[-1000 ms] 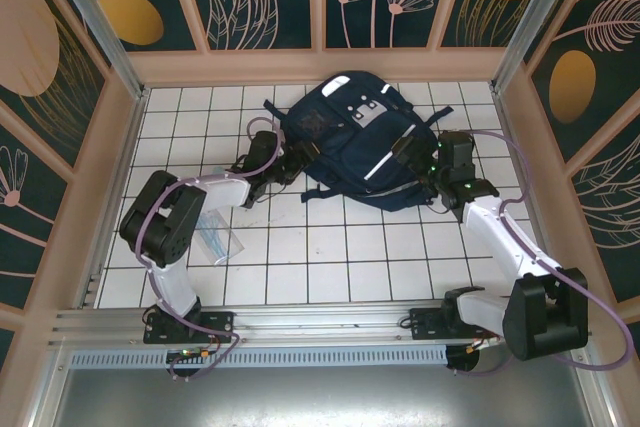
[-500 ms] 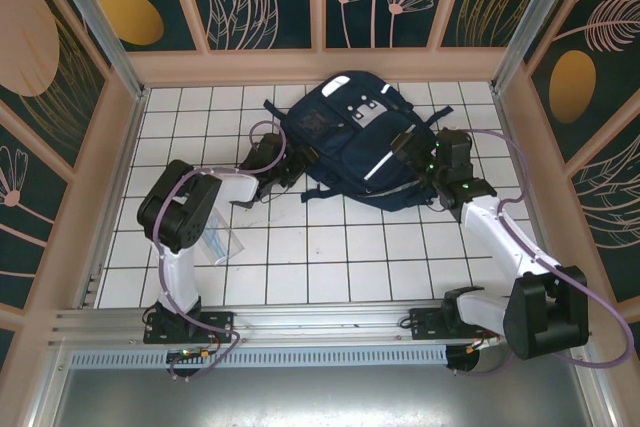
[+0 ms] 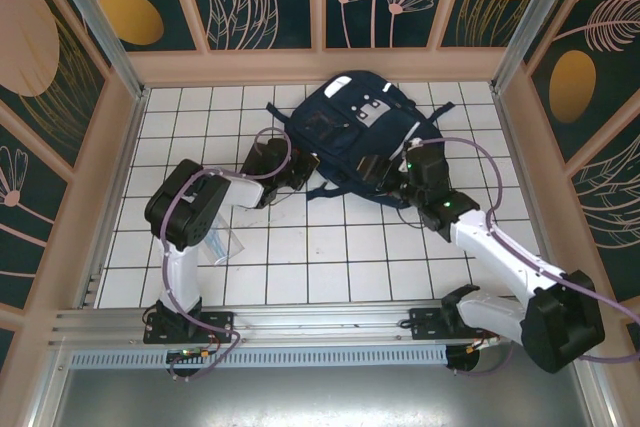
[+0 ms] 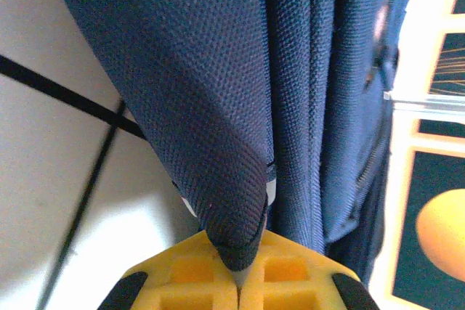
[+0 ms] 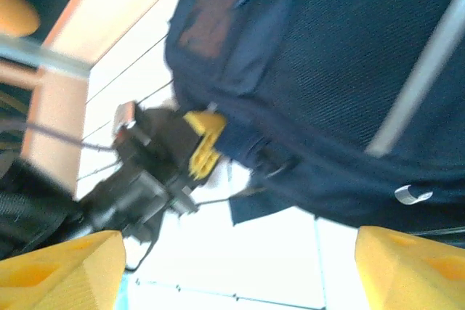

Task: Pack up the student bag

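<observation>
The student bag (image 3: 350, 127), dark navy with white stripes and pale patches, lies on the white tiles at the back centre. My left gripper (image 3: 302, 169) is at its left lower edge. In the left wrist view its yellow fingers (image 4: 290, 274) are shut on a fold of the bag's navy fabric (image 4: 232, 179). My right gripper (image 3: 377, 171) sits at the bag's near edge, just right of the left one. It (image 5: 236, 255) stands open over bare tile with nothing between the fingers. The bag (image 5: 341, 70) fills the upper part of that view, with the left gripper (image 5: 203, 143) at its edge.
A clear plastic pouch (image 3: 216, 238) with blue marks lies on the tiles beside the left arm's elbow. Wooden walls (image 3: 320, 65) close in the tiled floor on three sides. A metal rail (image 3: 300, 322) runs along the near edge.
My left gripper has shut on the bag's edge. My right arm has swung left along the bag's near edge, its jaws a little narrower. The bag has bunched slightly.
</observation>
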